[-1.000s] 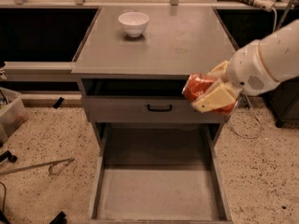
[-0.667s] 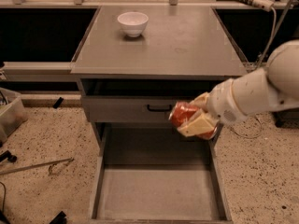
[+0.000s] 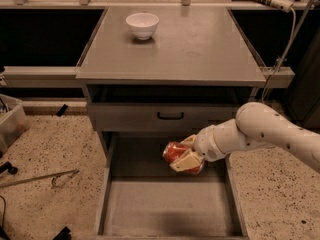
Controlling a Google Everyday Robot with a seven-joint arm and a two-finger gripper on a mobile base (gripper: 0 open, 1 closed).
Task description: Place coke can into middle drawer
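The coke can (image 3: 174,152) is a small red can held on its side in my gripper (image 3: 187,154). The cream-coloured fingers (image 3: 188,160) are shut around it. My white arm (image 3: 260,131) reaches in from the right. The can hangs above the back part of the middle drawer (image 3: 170,204), a wide grey tray pulled out towards me with a bare floor and low side walls. The can is above the floor, not touching it.
A white bowl (image 3: 142,25) stands on the grey cabinet top (image 3: 200,49). A closed drawer front with a black handle (image 3: 170,116) is just above the gripper. A bin (image 3: 10,124) and a metal rod (image 3: 40,178) lie on the speckled floor at left.
My gripper has moved down and to the left with the can, from beside the upper drawer front to over the open drawer.
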